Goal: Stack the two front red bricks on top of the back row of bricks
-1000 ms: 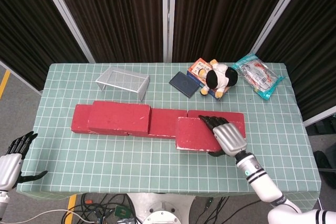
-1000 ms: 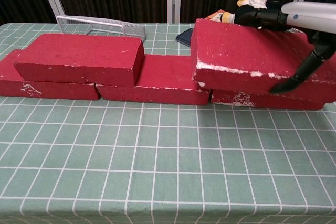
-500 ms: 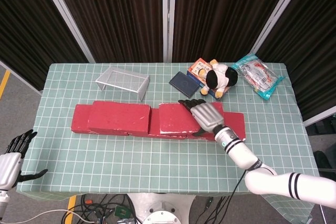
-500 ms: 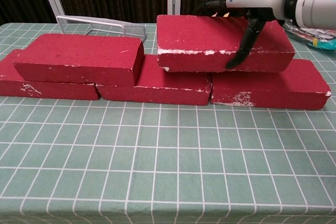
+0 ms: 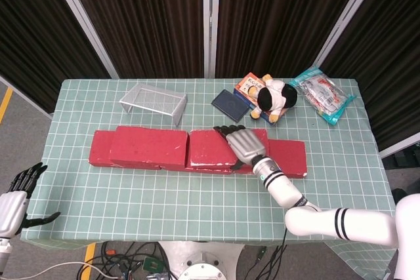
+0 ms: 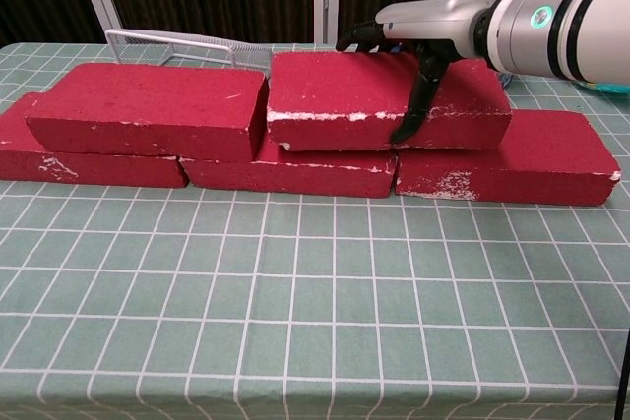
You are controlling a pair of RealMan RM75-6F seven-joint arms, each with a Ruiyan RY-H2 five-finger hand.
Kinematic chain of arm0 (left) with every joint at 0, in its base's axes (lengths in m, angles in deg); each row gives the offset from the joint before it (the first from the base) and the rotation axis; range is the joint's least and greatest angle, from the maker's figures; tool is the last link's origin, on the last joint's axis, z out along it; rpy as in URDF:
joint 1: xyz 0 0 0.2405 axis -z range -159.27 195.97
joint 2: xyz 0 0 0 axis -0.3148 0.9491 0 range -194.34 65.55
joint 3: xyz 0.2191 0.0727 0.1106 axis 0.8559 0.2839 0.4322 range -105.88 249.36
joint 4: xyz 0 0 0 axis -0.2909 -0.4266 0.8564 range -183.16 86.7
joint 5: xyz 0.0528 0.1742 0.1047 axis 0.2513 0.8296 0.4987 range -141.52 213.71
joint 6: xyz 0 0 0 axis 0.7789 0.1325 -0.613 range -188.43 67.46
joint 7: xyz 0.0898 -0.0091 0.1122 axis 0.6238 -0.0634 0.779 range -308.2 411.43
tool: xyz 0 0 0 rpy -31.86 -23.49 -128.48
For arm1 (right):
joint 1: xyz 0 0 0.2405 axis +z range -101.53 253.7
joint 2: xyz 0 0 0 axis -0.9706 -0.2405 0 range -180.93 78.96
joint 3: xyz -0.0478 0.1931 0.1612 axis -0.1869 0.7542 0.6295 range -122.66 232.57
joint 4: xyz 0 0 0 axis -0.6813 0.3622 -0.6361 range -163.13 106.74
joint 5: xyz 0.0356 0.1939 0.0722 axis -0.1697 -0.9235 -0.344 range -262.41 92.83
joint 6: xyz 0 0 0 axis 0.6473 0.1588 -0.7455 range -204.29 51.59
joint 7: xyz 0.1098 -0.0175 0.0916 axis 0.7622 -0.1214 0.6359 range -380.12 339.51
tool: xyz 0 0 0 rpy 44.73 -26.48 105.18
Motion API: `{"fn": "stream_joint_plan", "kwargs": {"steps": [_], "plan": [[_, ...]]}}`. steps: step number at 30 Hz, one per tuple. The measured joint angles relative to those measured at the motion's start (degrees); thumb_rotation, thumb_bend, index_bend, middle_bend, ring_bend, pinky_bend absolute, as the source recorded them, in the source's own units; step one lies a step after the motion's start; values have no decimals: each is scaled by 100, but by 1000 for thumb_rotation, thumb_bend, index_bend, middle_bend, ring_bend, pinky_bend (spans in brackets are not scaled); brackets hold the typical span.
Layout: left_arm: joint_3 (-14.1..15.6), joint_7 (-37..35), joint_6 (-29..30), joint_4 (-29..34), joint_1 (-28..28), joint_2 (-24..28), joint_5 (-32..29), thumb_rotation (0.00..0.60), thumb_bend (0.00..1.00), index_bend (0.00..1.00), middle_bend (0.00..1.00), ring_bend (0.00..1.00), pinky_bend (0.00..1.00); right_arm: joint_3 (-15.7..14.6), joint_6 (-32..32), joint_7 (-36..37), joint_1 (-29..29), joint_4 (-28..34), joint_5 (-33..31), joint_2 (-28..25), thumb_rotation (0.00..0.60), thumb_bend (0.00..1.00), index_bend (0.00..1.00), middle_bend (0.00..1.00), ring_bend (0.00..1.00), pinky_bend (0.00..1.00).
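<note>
Our right hand now holds the second brick further left than a second ago. We see it held level just above the back row, its left end just beside the first stacked brick, no longer tilted over the right end.

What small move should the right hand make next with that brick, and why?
Probably lower it a little onto the back row. The right hand grips the second brick, which is still just above the back row, close beside the first stacked brick.
</note>
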Motion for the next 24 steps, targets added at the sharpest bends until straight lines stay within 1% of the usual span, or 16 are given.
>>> {"fn": "stream_joint_plan", "kwargs": {"steps": [13,24], "plan": [[34,-280,-65,-163,5,-45,37,600,26,21,0,0,0,-104,7,-70,358,-106,-606,118,600,71,76,266,139,249],[49,-326,-79,-207,2,-60,52,600,25,22,0,0,0,-197,45,-40,567,-150,-838,139,600,72,76,263,139,249]]}}
